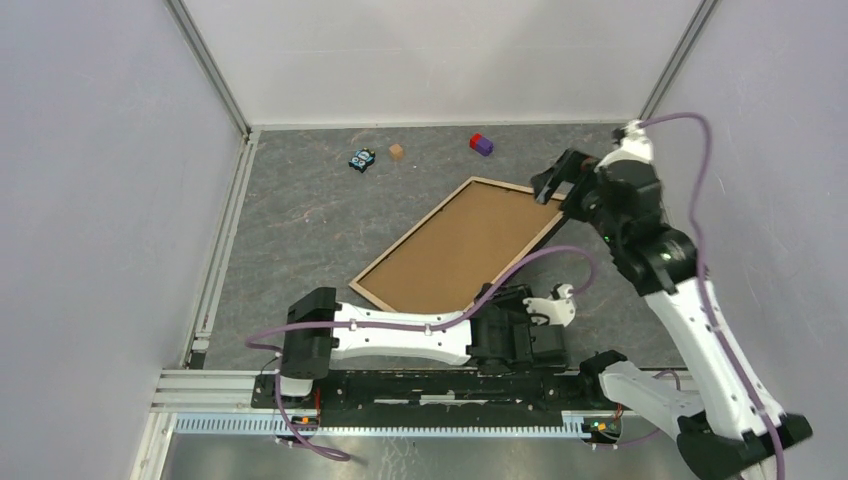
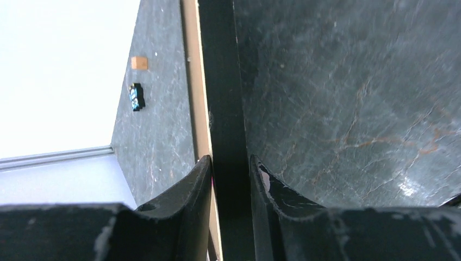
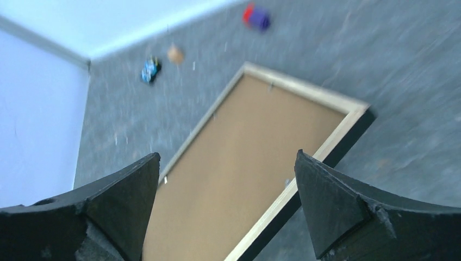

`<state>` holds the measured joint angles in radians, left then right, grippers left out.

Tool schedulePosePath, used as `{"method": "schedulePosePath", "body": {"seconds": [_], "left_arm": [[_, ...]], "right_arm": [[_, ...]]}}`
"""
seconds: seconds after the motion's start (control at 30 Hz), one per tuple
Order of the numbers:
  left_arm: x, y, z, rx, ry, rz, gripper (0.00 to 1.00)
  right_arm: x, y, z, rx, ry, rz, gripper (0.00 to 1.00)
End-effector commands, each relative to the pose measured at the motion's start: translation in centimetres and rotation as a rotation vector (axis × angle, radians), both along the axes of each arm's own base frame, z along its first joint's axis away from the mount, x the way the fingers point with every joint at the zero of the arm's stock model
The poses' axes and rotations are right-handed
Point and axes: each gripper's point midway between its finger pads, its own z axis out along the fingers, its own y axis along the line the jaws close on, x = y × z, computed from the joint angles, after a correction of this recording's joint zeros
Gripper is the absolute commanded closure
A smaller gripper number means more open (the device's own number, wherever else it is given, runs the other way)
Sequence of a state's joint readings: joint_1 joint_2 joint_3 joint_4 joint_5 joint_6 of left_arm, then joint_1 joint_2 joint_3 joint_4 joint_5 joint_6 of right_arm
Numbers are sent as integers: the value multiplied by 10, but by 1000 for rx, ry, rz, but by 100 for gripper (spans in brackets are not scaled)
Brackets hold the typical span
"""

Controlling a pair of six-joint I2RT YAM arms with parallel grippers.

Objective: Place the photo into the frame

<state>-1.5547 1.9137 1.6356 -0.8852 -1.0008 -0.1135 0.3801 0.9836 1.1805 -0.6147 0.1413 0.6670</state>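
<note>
Frame point(image 1: 411, 232): held tilted, light-wood side up, over mid-table, filled by brown backing board point(image 1: 460, 245). Pinched at near rail by left gripper point(image 2: 228, 163), likely to lift it. Hovered over far corner: right gripper point(image 3: 227, 155), spread wide. Photo unseen.

The left gripper holds the light-wood frame tilted over the middle of the dark grey, marble-veined table point(image 1: 300, 220), long sides running from 7 o'clock to 1 o'clock, with a plain brown board point(image 1: 455, 245) filling its opening. The frame does not rest flat. Near the far edge, well apart from the frame, lie a small blue-and-black toy car point(image 1: 362, 159) at 11 o'clock, a small tan cube point(image 1: 397, 152) just right of it, and a red-and-purple block point(image 1: 481, 144) at 1 o'clock.
</note>
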Motion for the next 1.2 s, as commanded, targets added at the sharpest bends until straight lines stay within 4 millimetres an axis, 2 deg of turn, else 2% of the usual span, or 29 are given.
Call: {"method": "schedulePosePath", "body": {"seconds": [0.0,0.07,0.17,0.3,0.47,0.57,0.7,0.77,0.87,1.0,1.13,1.17], "left_arm": [[9,-1,94,-122,-72,-17,98],[14,-3,109,-164,-43,-15,98],[23,-6,129,-242,26,-23,98],[42,-7,152,-374,142,-26,98],[68,-2,175,-641,375,-13,98],[93,11,195,-823,481,16,98],[120,31,218,-963,544,40,98],[132,37,221,-1021,594,44,98],[136,33,223,-1093,707,14,98],[136,22,217,-1192,849,-9,98],[149,20,203,-1359,914,52,98],[155,19,206,-1422,918,49,98]], "right_arm": [[-31,-75,70,-176,-181,-245,2],[-48,-96,91,-148,-254,-341,2],[-72,-114,116,-78,-365,-411,2],[-95,-134,133,-40,-443,-478,2],[-105,-146,134,-54,-459,-525,2],[-102,-144,129,-63,-449,-518,2],[-97,-141,119,-70,-430,-510,2],[-94,-138,115,-71,-424,-504,2],[-91,-137,110,-73,-419,-502,2],[-87,-135,105,-79,-406,-499,2],[-85,-134,100,-81,-399,-497,2],[-85,-134,99,-80,-398,-498,2]]}}
